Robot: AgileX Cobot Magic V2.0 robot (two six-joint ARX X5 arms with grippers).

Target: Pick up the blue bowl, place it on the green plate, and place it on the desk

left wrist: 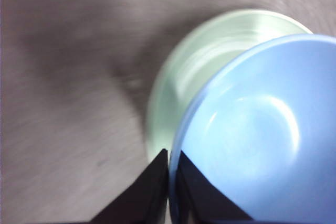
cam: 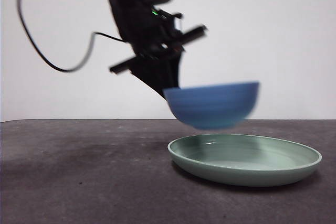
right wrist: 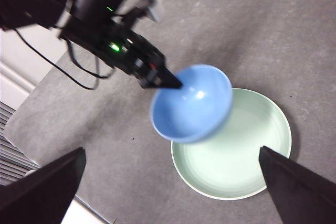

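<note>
Left end effector [left wrist: 169, 169]: pinching the blue bowl's rim.
Blue bowl [cam: 212, 103]: hanging above the green plate [cam: 247, 170], not touching.
Green plate: lying on the tabletop [cam: 79, 182].
Right end effector [right wrist: 173, 182]: jaws spread, holding nothing.

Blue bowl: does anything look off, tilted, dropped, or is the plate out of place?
Nothing stands out. The left gripper grips the blue bowl by its rim, in the air over the green plate, roughly level though motion-blurred. The plate sits flat on the desk. The right gripper is open and apart.

Left claw [left wrist: 169, 169] clamped; right claw [right wrist: 170, 182] spread wide.
</note>
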